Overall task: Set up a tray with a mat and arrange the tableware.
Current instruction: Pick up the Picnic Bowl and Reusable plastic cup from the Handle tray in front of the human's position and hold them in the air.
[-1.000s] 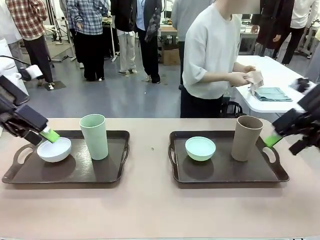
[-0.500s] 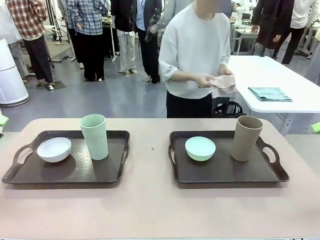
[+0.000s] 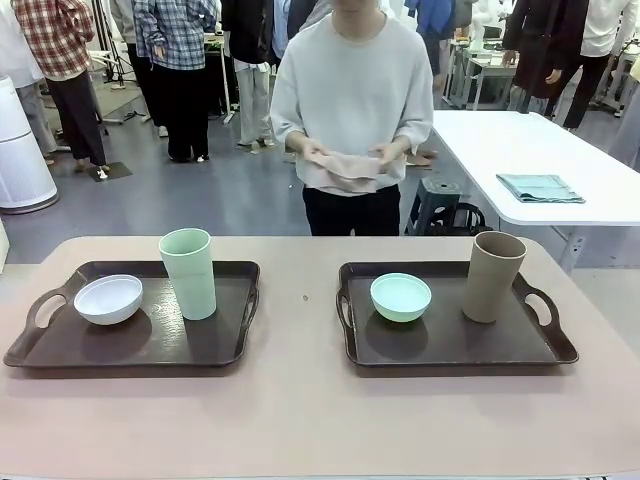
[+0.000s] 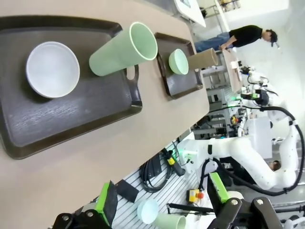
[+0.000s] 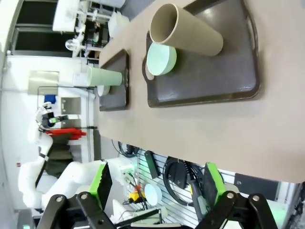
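While the front view shows a person (image 3: pixel 352 100) holding a pink mat (image 3: pixel 345 165), wrist views show the left gripper (image 4: pixel 160 186) and right gripper (image 5: pixel 156 171) wide apart, empty.

I see my left gripper (image 4: pixel 161 192) with its jaws spread wide, green pads (image 4: pixel 102 204) facing each other, held out past the bench's (image 4: pixel 95 157) near edge. My right gripper (image 5: pixel 157 180) is likewise wide apart, also off the bench. The white links of my right arm (image 4: pixel 240 150) bend beyond the left gripper.

No text, label, brand, number or sign can be read on anything here.
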Action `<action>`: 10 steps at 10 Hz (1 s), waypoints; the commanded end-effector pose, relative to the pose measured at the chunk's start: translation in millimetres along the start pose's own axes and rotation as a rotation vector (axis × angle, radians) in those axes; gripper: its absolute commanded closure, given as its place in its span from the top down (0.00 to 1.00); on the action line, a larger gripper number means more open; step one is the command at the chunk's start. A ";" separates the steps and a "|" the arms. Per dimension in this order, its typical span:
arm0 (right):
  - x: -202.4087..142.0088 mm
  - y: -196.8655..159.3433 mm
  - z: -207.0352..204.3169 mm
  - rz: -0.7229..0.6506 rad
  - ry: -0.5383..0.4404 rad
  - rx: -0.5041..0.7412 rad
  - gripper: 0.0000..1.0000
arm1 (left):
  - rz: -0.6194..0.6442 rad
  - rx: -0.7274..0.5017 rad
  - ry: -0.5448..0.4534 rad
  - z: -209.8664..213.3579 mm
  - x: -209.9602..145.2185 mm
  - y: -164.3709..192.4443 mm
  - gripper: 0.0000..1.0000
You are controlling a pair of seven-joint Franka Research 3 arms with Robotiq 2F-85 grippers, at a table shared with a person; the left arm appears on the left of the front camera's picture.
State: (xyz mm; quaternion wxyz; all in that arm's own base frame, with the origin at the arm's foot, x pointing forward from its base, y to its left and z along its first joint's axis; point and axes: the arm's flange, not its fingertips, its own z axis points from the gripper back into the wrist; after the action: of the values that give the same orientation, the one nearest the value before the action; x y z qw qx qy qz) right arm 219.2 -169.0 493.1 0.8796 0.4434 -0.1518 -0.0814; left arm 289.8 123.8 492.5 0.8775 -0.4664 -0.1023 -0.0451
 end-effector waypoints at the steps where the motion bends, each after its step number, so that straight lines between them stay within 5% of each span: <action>1: 6.8 3.0 -1.7 0.028 0.010 -0.001 1.00 | -0.012 -0.005 -0.009 1.7 0.0 -1.8 1.00; 10: 0.0 0.0 0.0 0.000 0.000 0.000 1.00 | -0.012 -0.005 -0.009 1.7 0.0 -1.8 1.00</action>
State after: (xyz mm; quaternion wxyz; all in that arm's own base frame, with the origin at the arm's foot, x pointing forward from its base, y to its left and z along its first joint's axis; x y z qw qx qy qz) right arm 219.1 -170.2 494.1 0.8841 0.4346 -0.1471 -0.0885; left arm 289.1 123.0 493.9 0.8818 -0.4591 -0.1001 -0.0399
